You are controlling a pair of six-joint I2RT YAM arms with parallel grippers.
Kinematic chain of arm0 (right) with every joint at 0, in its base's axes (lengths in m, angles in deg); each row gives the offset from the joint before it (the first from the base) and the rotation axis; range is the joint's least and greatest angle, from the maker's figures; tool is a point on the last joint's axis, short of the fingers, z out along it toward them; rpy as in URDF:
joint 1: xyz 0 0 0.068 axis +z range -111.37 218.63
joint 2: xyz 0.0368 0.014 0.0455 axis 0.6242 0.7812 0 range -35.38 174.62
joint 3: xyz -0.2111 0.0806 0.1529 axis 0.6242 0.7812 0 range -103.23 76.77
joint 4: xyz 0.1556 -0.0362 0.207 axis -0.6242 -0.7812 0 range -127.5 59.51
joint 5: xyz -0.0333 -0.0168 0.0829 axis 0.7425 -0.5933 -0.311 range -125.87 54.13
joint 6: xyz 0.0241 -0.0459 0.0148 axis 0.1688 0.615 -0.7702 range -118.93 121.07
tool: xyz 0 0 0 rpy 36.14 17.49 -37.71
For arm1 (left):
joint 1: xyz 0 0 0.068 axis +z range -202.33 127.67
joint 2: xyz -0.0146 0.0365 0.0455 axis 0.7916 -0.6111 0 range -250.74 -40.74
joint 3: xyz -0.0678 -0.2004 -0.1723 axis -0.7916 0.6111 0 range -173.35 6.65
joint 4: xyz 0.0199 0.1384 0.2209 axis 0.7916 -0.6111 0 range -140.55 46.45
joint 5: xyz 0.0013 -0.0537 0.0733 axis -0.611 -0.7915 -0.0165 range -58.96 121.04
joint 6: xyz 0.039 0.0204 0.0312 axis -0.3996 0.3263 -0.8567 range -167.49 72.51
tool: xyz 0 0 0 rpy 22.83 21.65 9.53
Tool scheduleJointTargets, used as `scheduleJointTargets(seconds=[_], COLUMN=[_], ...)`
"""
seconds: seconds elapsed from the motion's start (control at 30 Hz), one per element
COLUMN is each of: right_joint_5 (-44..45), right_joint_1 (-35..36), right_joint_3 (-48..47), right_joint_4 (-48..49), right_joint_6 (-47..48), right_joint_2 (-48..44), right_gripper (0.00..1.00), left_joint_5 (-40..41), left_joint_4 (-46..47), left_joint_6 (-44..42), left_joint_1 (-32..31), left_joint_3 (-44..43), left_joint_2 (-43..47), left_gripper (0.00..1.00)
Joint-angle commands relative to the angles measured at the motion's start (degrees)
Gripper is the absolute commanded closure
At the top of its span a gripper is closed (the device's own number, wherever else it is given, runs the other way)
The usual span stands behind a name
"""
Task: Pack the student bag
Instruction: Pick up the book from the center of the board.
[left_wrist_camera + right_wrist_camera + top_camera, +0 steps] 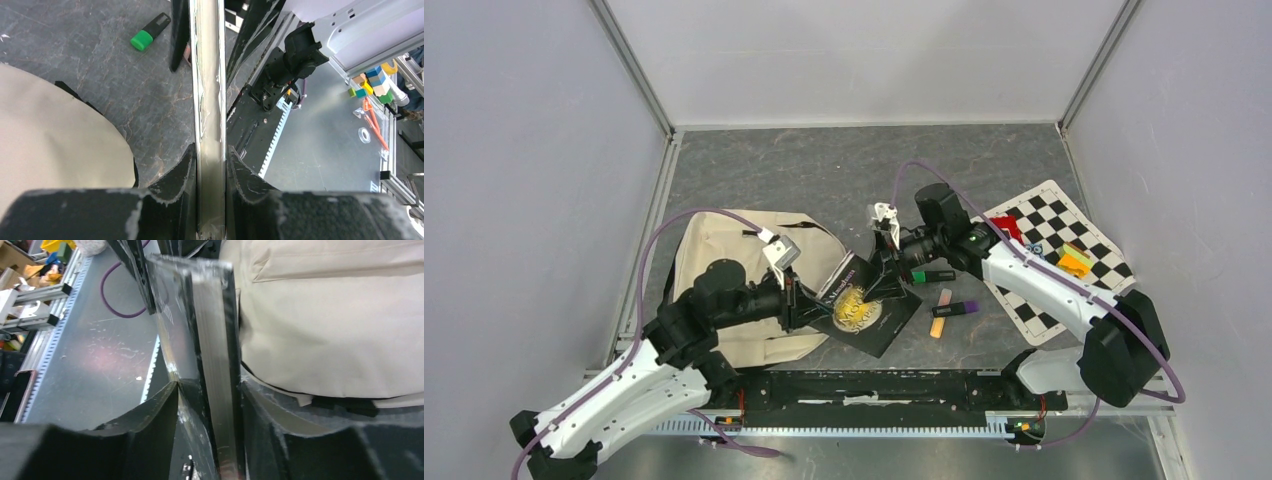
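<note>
While the left gripper (809, 308) is clamped on the near-left edge of a black book (871, 308), the right gripper (886, 278) straddles that book's far edge from the other side. In the left wrist view the two fingers (177, 175) press against both covers, with the pale page block (210, 100) running straight up between them. In the right wrist view the book (215, 340) stands edge-on between the jaws, its glossy front cover bowed a little away from the pages. One finger (262, 407) sits just beside the back cover and the other finger (155, 412) reaches the glossy cover; I cannot tell whether these jaws are pressing the book or only set around it.

The book shows a round gold emblem on its cover in the top view. It sits between the student bag (724, 255) and a loose group of highlighters, its left corner at the bag's right edge.

The bag, cream fabric with black trim, lies flat on the dark grey table (824, 170), left of centre, partly under the left arm. Its pale cloth fills the left side of the left wrist view (50, 145) and the right side of the right wrist view (325, 315).

A green highlighter (936, 275) lies just right of the book, also seen by the left wrist camera (149, 32). An orange highlighter (941, 313) and a purple highlighter (956, 309) lie close together nearer the arm bases. A black-and-white checkerboard (1064, 225) lies further right with small coloured things on it
</note>
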Motion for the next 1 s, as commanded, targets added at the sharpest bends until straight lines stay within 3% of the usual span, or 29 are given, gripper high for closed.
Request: scheduleJointTargets(seconds=[0.0, 0.17, 0.23, 0.27, 0.33, 0.37, 0.4, 0.53, 0.6, 0.8, 0.97], right_joint_5=[-1.54, -0.24, 6.62, 10.60, 18.44, 21.45, 24.51, 39.07, 41.26, 49.62, 54.94], right_joint_1=[0.87, 0.84, 0.85, 0.78, 0.11, -0.66, -1.49, -6.75, -9.98, -14.09, -14.18], right_joint_3=[1.11, 2.81, 3.35, 3.38, 2.52, 2.06, 1.48, -0.98, -1.48, -3.12, -3.43], right_joint_4=[-3.22, -2.32, -0.51, 0.02, 0.07, 0.35, 0.57, -0.26, -0.32, -2.11, -2.89], right_joint_6=[2.44, 1.11, -2.20, -3.34, -5.89, -7.49, -9.13, -16.74, -19.29, -22.78, -22.53], right_joint_2=[-0.24, -2.90, -4.58, -5.41, -6.69, -7.31, -7.99, -10.05, -10.50, -11.93, -14.51], right_gripper=[0.56, 1.00, 1.00, 1.00, 1.00, 1.00, 1.00, 1.00, 1.00, 1.00, 1.00], left_joint_5=[-0.97, 1.10, 4.55, 7.28, 12.21, 15.41, 18.37, 22.95, 26.79, 49.36, 58.21], left_joint_4=[6.25, 4.63, 3.72, 3.01, 1.43, 0.50, -0.45, -1.02, -0.35, -3.06, -7.64], left_joint_6=[-3.23, -4.20, -3.97, -3.85, -3.99, -3.93, -3.91, -1.66, 0.01, 10.34, 14.35], left_joint_1=[-0.05, -0.05, -0.05, -0.05, -0.04, -0.05, -0.04, -0.42, -1.94, -10.10, -18.00], left_joint_3=[-6.06, -6.63, -6.45, -6.25, -5.84, -5.72, -5.62, -7.07, -7.78, -11.11, -16.02], left_joint_2=[1.38, 0.94, 0.43, 0.12, -0.67, -1.35, -2.47, -9.92, -14.27, -25.86, -37.28], left_gripper=[0.98, 0.98, 0.93, 0.78, 0.27, 0.11, 0.04, 0.00, 0.00, 0.00, 0.00])
